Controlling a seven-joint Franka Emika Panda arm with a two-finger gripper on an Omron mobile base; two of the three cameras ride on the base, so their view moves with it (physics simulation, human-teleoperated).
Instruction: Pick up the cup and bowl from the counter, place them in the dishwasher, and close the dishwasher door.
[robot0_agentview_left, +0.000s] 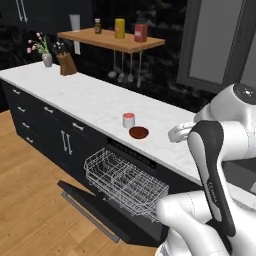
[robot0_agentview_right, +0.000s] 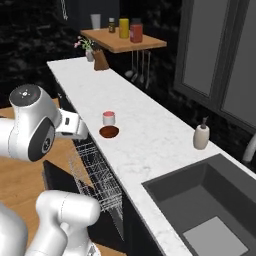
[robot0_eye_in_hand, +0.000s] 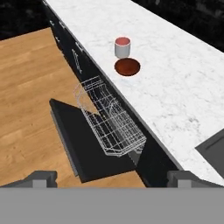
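Marble counter (robot0_agentview_left: 90, 100) is carrying the cup (robot0_agentview_left: 129, 120) and bowl (robot0_agentview_left: 138, 132), touching, near its front edge, above the dishwasher (robot0_agentview_left: 127, 182), whose door (robot0_agentview_left: 92, 205) is lying open over wooden floor (robot0_agentview_left: 30, 200). Claw (robot0_eye_in_hand: 111, 179) is gaping wide, empty.

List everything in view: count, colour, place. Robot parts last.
cup: 1, grey-white with red inside, on counter beside bowl
bowl: 1, reddish-brown, on counter near front edge
counter: 1, white marble, over black cabinets
rack: 1, white wire, pulled out over door
door: 1, black, dropped open
shelf: 1, brown wood, on wall
jars: 3, dark, yellow, red, on shelf
tumbler: 1, white, shelf's far end
knife block: 1, brown, far counter
vase: 1, pink flowers, far counter
soap bottle: 1, beige, by sink
sink: 1, dark grey, in counter
end effector: 1, dark tips, open, above door
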